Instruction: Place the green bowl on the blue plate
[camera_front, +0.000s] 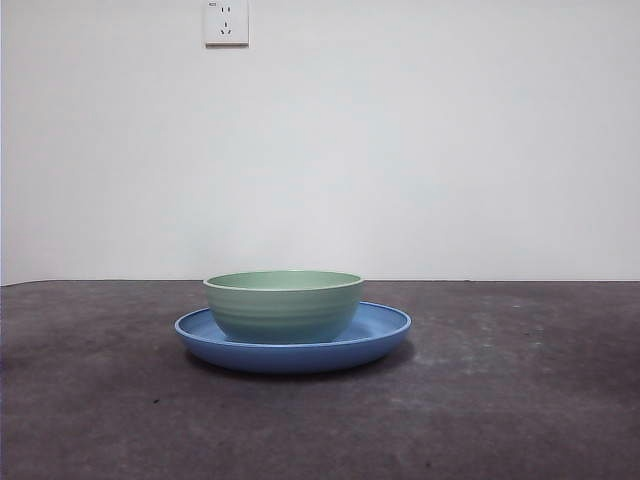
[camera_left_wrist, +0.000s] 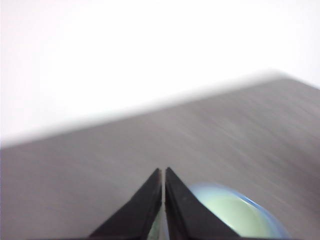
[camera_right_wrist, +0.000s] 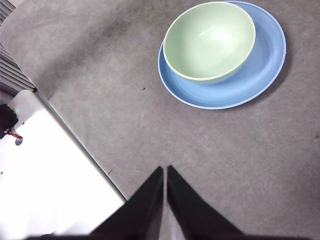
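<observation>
The green bowl (camera_front: 284, 303) stands upright inside the blue plate (camera_front: 380, 335), a little left of the plate's middle, at the table's centre. From above, the bowl (camera_right_wrist: 209, 41) rests on the plate (camera_right_wrist: 255, 70) toward one side of it. My right gripper (camera_right_wrist: 165, 170) is shut with nothing in it, high above bare table and well away from the dishes. My left gripper (camera_left_wrist: 163, 172) is shut and holds nothing; its view is blurred, with the bowl (camera_left_wrist: 230, 215) and a sliver of plate rim (camera_left_wrist: 270, 220) low beside one jaw. Neither arm shows in the front view.
The dark grey table top (camera_front: 520, 400) runs back to a white wall with a socket (camera_front: 226, 22). A white panel (camera_right_wrist: 45, 180) lies along the table's edge in the right wrist view.
</observation>
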